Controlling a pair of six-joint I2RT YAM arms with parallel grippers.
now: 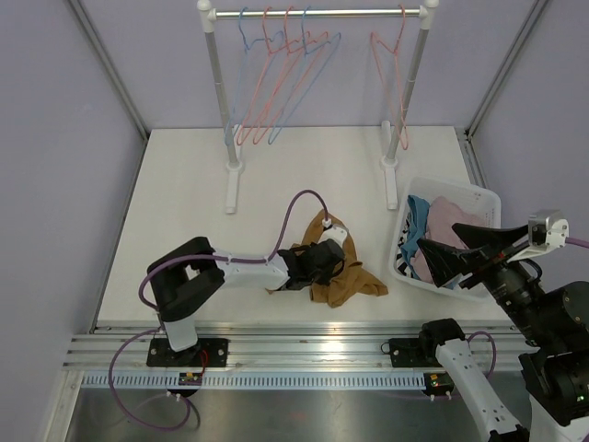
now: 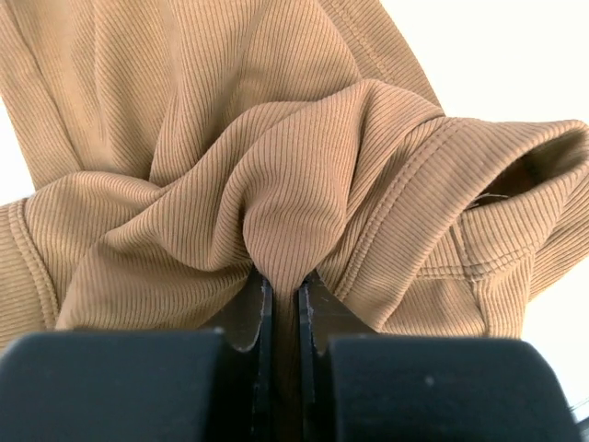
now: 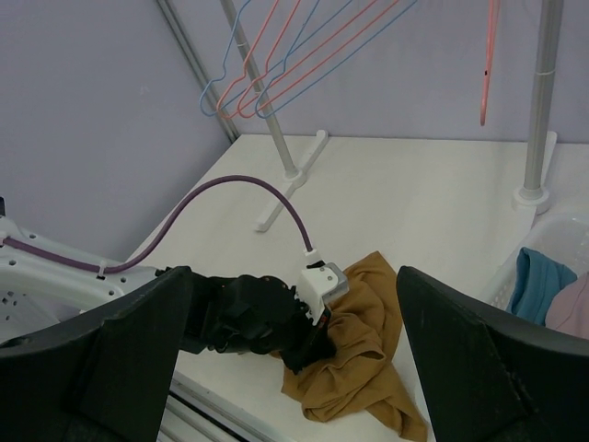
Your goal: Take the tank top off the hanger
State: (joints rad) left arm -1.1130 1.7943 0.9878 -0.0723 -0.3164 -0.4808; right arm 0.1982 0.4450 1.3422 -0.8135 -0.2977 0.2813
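Ochre ribbed tank top (image 1: 348, 284) lies crumpled on the white tabletop (image 1: 184, 212), toward the near edge and left of the laundry basket (image 1: 460, 188). The left arm extends low and rightward across the tabletop. Its left hand (image 2: 281, 287) is clamped on a raised fold of the fabric, jaws almost meeting. The right arm is raised at the right, and its right hand (image 1: 440, 238) is spread wide above the basket, holding nothing. The left wrist view alone shows the pinched fold. The top view alone shows the whole clothes rack (image 1: 317, 13), with blue and pink wire hangers (image 1: 276, 83), at the far edge.
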